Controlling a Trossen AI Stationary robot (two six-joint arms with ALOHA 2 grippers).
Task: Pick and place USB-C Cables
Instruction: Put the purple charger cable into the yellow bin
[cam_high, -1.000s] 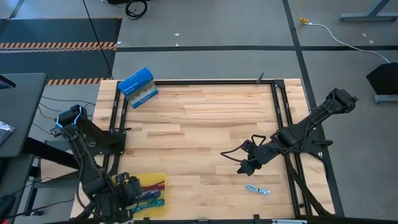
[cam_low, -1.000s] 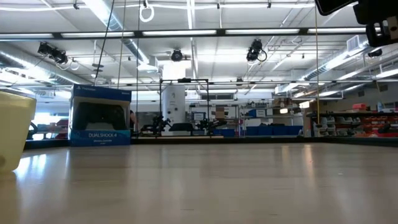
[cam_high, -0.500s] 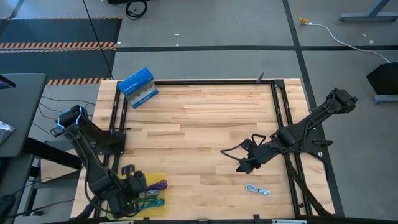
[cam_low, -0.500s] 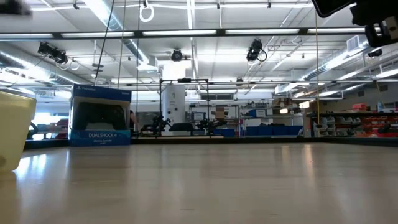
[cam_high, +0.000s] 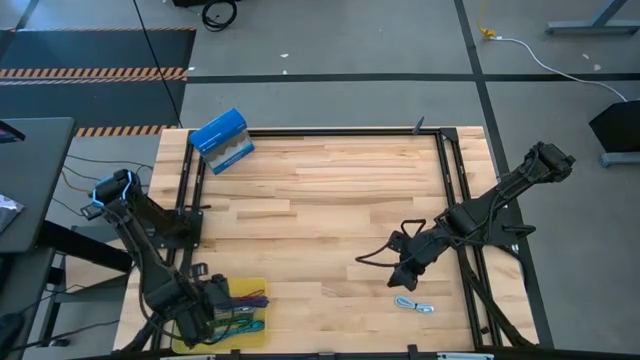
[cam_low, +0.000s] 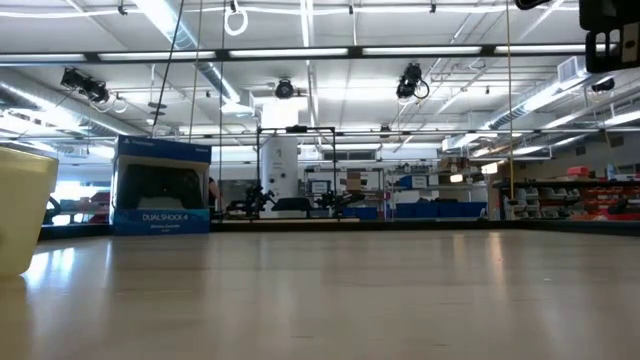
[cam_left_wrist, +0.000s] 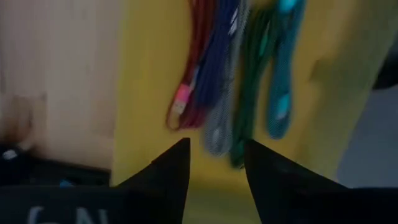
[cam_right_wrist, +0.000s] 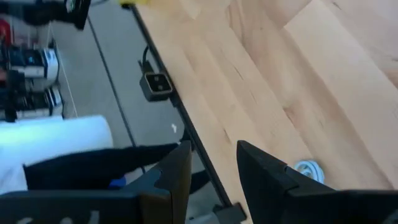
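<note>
Cables lie in a row right under our left gripper (cam_left_wrist: 214, 163), which hangs over the yellow tray (cam_high: 238, 291) at the near left corner of the wooden table (cam_high: 320, 200). Our left wrist camera looks down past two dark fingers (cam_left_wrist: 171, 171) that are spread apart with nothing between them. Just past the finger tips we see the magenta cable (cam_left_wrist: 189, 87), then the purple cable (cam_left_wrist: 219, 93) beside it, then the dark green cable (cam_left_wrist: 252, 93), then the teal cable (cam_left_wrist: 283, 81). They lie close, side by side, on the tray. From above, the bright cable ends (cam_high: 250, 300) peek out next to that gripper (cam_high: 200, 312). Our right gripper (cam_high: 405, 272) is well apart from the tray, over the near right part of the table. Its two fingers (cam_right_wrist: 174, 174) are spread too, and they hold nothing. The pale blue cable (cam_high: 413, 305) lies alone on the wood, just beside this gripper, on the side closer to the table's near edge. A small bit of it (cam_right_wrist: 308, 169) shows right by one finger in the right wrist camera. A blue box (cam_high: 221, 141) sits far from both grippers, at the far left corner of the table. From table height we see that box (cam_low: 160, 186) standing up, and a pale yellow edge (cam_low: 22, 210) of the tray.
</note>
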